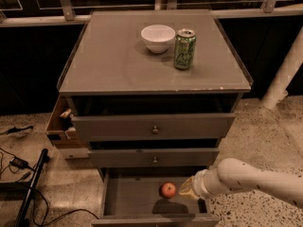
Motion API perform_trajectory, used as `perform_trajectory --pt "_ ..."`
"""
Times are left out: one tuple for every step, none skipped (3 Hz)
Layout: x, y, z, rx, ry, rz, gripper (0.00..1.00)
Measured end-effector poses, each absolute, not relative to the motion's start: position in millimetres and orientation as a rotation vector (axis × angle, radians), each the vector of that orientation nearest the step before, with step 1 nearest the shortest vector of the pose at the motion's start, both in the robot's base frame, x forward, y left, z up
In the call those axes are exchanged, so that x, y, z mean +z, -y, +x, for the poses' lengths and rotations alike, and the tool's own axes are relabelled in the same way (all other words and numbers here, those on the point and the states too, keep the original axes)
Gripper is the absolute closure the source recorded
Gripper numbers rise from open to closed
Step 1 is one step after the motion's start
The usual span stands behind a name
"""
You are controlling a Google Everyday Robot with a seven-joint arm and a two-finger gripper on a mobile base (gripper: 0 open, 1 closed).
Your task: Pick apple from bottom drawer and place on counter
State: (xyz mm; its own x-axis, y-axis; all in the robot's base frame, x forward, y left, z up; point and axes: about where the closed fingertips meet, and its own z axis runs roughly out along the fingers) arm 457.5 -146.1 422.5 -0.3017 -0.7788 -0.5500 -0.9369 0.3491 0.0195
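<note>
The apple [167,190], small and red-orange, lies inside the open bottom drawer [130,200], toward its right half. My gripper [183,191] reaches in from the right on a white arm [246,178]. It sits just right of the apple, above the apple's height, very close to it. I cannot see contact between them. The counter [113,60] is the wide grey top of the cabinet, well above the gripper.
A white bowl [158,38] and a green soda can [184,49] stand at the back of the counter. The two knobbed drawers [155,130] are partly pulled out above the bottom drawer. A wooden box [59,124] is at the cabinet's left. Cables [19,174] lie on the floor.
</note>
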Motion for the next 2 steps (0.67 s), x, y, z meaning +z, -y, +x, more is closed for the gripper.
perform_trajectory --pt "407.9 154.4 455.3 0.451 -2.186 -1.479 1.00" --pt "374.5 172.9 458.5 0.371 -2.141 -1.464 1.00"
